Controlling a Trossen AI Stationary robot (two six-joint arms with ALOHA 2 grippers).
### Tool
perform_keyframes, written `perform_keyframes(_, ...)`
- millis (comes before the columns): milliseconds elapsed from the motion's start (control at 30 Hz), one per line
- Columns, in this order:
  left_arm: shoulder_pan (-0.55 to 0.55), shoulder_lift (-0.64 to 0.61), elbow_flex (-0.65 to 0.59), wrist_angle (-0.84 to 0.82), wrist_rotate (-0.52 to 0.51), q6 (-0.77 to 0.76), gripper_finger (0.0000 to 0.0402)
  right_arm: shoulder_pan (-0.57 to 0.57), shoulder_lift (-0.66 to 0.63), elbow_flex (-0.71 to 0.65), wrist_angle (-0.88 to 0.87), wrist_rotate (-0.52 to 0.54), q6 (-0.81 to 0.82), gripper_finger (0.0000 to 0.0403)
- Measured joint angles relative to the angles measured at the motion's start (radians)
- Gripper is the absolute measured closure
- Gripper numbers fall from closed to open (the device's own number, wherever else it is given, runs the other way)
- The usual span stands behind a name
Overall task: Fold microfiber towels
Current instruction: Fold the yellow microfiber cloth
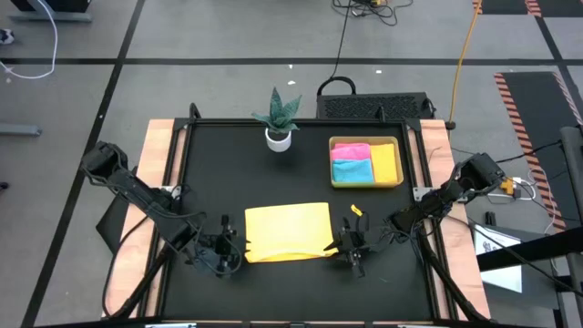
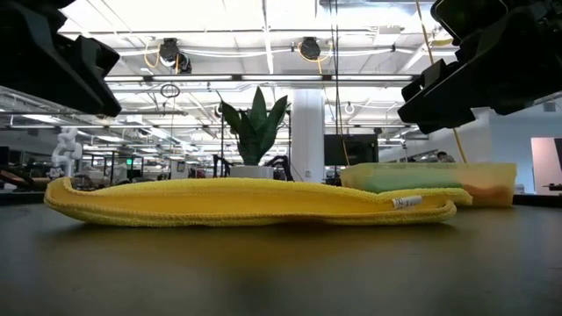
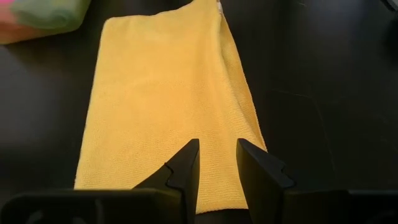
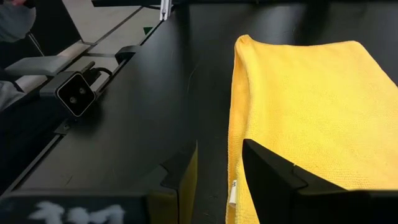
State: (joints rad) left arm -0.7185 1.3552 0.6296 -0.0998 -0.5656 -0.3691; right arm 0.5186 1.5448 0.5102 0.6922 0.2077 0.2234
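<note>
Yellow microfiber towel [image 1: 288,231] lies flat well in front of the yellow-green plastic tray [image 1: 367,183], long axis spanning left gripper [image 1: 224,247] and right gripper [image 1: 351,244], both slightly parted, holding nothing.

1. Folded towel [image 1: 288,231] lies flat on the table [image 1: 273,282], near its middle; this is the landmark.
2. Left gripper [image 1: 221,253] at the towel's left end, right gripper [image 1: 353,248] at its right end.
3. Potted plant [image 1: 278,119] behind the towel.
4. Tray [image 1: 367,182] behind and right of the towel, more towels [image 1: 353,163] in it.
</note>
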Motion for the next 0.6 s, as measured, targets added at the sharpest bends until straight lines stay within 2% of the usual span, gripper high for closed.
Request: perform_keyframes(600, 0.0, 0.0, 0.0, -0.001, -0.012, 0.007, 0.0295, 0.0, 0.0, 0.0, 0.0, 0.0, 0.0, 0.0284)
